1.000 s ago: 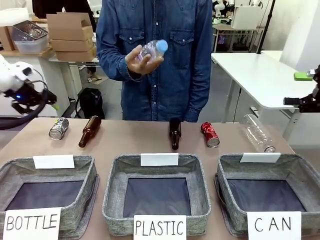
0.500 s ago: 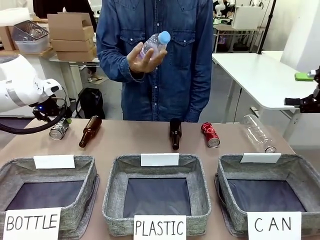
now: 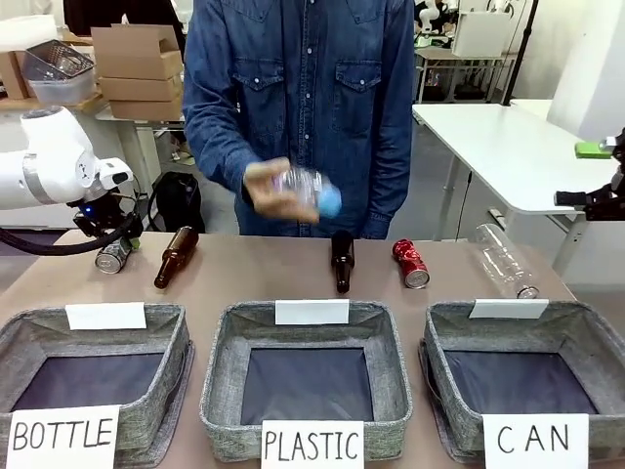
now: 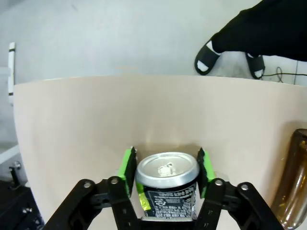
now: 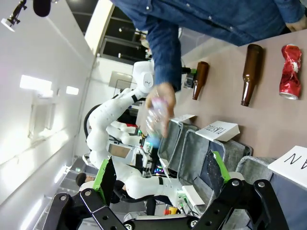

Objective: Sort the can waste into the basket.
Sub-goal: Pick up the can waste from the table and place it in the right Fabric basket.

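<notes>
Clamping left jaws on dented dark-silver metal can (image 4: 167, 184), lengthwise between them, far left of grey woven "CAN" basket (image 3: 437, 366); holding right jaws wide open, empty.

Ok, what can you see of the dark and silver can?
The dark and silver can is a small metal drink can: shiny silver top, dark printed side. It lies near the table's far left corner, clamped between the left gripper's green pads, one on each side. A brown bottle lies beside it, apart.
</notes>
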Motion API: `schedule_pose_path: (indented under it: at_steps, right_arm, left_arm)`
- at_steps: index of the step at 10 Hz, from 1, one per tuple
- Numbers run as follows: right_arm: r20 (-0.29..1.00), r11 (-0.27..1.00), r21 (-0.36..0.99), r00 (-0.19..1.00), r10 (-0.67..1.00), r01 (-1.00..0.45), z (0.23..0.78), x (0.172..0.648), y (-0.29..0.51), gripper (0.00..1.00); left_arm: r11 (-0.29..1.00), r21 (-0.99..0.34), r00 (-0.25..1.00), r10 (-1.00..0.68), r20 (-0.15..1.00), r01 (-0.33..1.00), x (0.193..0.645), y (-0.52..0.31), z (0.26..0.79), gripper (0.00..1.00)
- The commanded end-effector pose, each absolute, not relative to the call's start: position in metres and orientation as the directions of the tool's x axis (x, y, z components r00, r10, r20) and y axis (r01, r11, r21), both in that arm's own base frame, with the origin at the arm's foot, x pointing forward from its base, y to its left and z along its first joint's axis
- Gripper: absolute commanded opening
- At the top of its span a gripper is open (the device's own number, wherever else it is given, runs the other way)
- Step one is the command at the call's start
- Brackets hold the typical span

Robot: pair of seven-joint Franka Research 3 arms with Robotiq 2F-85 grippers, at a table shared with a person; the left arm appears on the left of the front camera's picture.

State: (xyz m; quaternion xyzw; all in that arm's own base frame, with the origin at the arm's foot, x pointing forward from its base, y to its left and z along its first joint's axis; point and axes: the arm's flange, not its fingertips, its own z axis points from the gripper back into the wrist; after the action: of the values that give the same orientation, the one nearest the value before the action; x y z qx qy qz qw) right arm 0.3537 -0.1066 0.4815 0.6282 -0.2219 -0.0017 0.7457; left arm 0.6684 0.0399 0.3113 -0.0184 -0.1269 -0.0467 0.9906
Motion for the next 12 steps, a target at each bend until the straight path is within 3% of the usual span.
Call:
schedule_pose_path:
  at_steps: [1,5,7,9,10,11,12]
  right_arm:
    - [0.356,0.199,0.93,0.89,-0.285,-0.308,0.483,0.358,-0.107,1.0]
    - [0.356,0.199,0.93,0.89,-0.285,-0.308,0.483,0.358,-0.107,1.0]
    - [0.356,0.199,0.93,0.89,-0.285,-0.308,0.483,0.358,-0.107,1.0]
    - [0.356,0.199,0.93,0.89,-0.285,-0.308,0.483,0.358,-0.107,1.0]
    - [0.356,0.199,0.93,0.89,-0.285,-0.308,0.483,0.358,-0.107,1.0]
    - [0.356,0.199,0.93,0.89,-0.285,-0.308,0.483,0.358,-0.107,1.0]
    - [0.356,0.199,0.93,0.89,-0.285,-0.308,0.483,0.358,-0.107,1.0]
  left_arm:
    - [0.995,0.031,0.97,-0.095,0.223,0.091,0.669,0.036,0.31,0.0]
    - [0.996,-0.041,0.97,-0.068,0.234,0.079,0.652,0.04,0.331,0.0]
    - [0.988,-0.136,0.956,-0.036,0.29,0.079,0.608,0.06,0.39,0.0]
    - [0.897,-0.328,0.924,-0.182,0.336,0.296,0.503,0.069,0.476,0.0]
    - [0.781,-0.415,0.873,-0.332,0.357,0.466,0.441,0.061,0.501,0.0]
    - [0.631,-0.398,0.743,-0.506,0.439,0.665,0.376,0.049,0.505,0.0]
    - [0.562,-0.238,0.589,-0.603,0.538,0.792,0.326,0.042,0.495,0.0]
